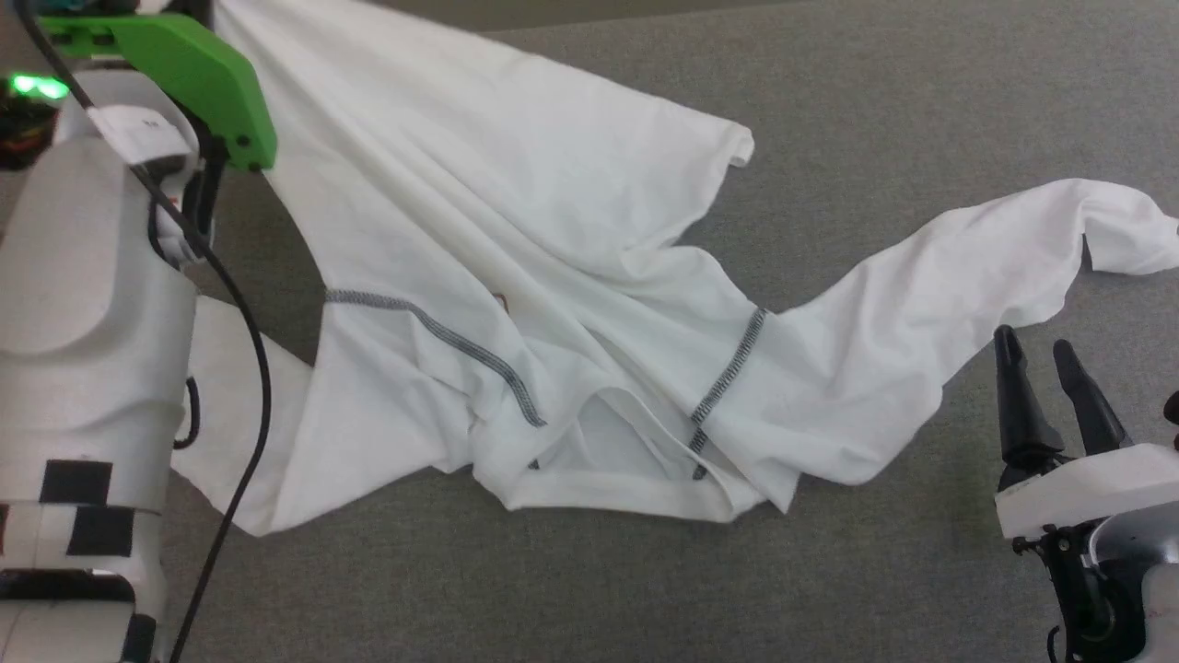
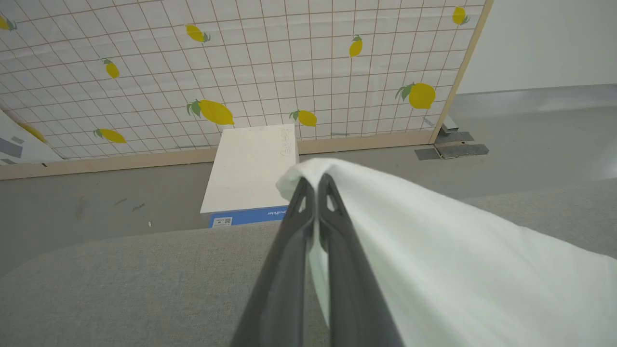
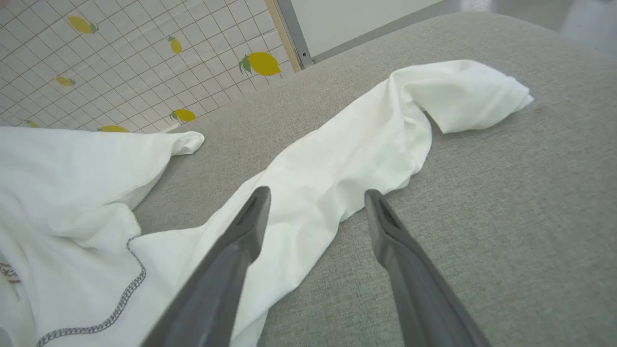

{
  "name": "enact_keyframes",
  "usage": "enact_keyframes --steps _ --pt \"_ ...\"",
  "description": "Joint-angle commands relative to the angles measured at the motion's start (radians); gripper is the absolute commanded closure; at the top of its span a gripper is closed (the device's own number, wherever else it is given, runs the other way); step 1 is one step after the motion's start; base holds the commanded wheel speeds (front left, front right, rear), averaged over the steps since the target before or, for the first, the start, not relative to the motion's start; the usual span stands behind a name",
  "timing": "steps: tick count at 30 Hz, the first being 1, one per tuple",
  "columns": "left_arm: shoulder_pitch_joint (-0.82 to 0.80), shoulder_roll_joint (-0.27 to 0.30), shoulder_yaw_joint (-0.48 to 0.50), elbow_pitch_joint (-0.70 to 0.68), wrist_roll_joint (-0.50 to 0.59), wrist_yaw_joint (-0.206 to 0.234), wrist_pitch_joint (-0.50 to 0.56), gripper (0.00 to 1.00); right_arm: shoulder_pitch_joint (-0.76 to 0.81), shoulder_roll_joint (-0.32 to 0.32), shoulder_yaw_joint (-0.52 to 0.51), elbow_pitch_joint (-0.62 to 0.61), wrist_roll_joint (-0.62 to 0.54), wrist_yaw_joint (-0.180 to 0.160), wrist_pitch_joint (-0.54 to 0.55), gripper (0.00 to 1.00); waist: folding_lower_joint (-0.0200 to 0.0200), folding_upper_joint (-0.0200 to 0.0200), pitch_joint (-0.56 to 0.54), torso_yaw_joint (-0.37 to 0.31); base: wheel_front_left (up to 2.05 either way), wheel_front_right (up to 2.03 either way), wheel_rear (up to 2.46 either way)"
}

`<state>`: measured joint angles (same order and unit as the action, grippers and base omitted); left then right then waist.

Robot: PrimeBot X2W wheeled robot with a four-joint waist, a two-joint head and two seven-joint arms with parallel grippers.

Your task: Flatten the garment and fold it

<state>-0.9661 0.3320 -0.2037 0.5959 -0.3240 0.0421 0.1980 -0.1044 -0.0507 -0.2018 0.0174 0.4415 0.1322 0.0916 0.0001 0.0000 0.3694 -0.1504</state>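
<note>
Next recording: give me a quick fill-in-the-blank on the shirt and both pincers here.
The left pincer is ___ on an edge of the garment.
The right pincer stands ___, holding nothing.
The wall panel behind is printed with yellow ___.
Missing words: shut; open; lemons.

The large white thin long-sleeved shirt (image 1: pixel 516 230) lies on the grey cloth-covered counter (image 1: pixel 921 110), neckline (image 1: pixel 626 493) at 6 o'clock, a sleeve (image 1: pixel 967 267) toward 3 o'clock. The left claw (image 2: pixel 315 182) grips its 11 o'clock edge; the right claw (image 1: pixel 1033 341) stands at 4 o'clock.
</note>
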Motion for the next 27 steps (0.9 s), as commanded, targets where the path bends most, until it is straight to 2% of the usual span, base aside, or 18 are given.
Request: enact_keyframes --steps 1,4,5,6,12,17,19,22,27 --pt "-0.029 0.014 0.002 0.004 0.015 -0.002 -0.021 1.0 -0.02 0.0 0.007 0.005 0.006 -0.002 -0.01 0.0 -0.0001 0.0 0.037 -0.018 0.0 0.0 0.0" --pt "-0.056 0.017 0.001 0.052 0.011 -0.007 -0.02 1.0 -0.029 0.0 0.017 0.018 0.007 -0.002 -0.021 0.0 -0.0001 0.0 0.046 -0.021 0.0 0.0 0.0" --pt "-0.056 0.012 0.003 0.069 0.002 -0.011 -0.011 0.38 -0.031 0.0 0.02 0.022 0.006 -0.002 -0.023 0.0 -0.0001 0.0 0.046 -0.021 0.0 0.0 0.0" --pt "-0.056 0.005 0.011 0.084 -0.011 -0.009 -0.014 0.0 -0.034 0.0 0.023 0.027 0.007 -0.002 -0.025 0.0 -0.0001 0.0 0.044 -0.02 0.0 0.0 0.0" --pt "-0.025 -0.034 0.072 0.066 -0.114 -0.076 -0.129 0.0 -0.03 0.0 0.022 0.035 -0.007 -0.002 -0.022 0.0 -0.0001 0.0 0.003 0.019 0.0 0.0 0.0" --pt "0.096 -0.02 0.119 -0.052 -0.155 -0.103 -0.26 0.0 -0.008 0.0 0.019 0.026 -0.02 -0.002 0.0 0.0 -0.0001 0.0 -0.056 0.075 0.0 0.0 0.0" --pt "0.184 -0.014 0.138 -0.114 -0.162 -0.097 -0.307 0.0 0.005 0.0 0.019 0.024 -0.021 -0.002 0.011 0.0 -0.0001 0.0 -0.082 0.101 0.0 0.0 0.0" --pt "0.345 -0.014 0.181 -0.199 -0.173 -0.059 -0.373 0.0 0.023 0.0 0.027 0.024 -0.027 -0.002 0.032 0.0 -0.0001 0.0 -0.122 0.135 0.0 0.0 0.0" --pt "0.6 -0.065 0.221 -0.309 -0.195 0.007 -0.411 0.0 0.048 0.0 0.071 0.009 -0.095 -0.002 0.096 0.0 -0.0001 0.0 -0.169 0.174 0.0 0.0 0.0"
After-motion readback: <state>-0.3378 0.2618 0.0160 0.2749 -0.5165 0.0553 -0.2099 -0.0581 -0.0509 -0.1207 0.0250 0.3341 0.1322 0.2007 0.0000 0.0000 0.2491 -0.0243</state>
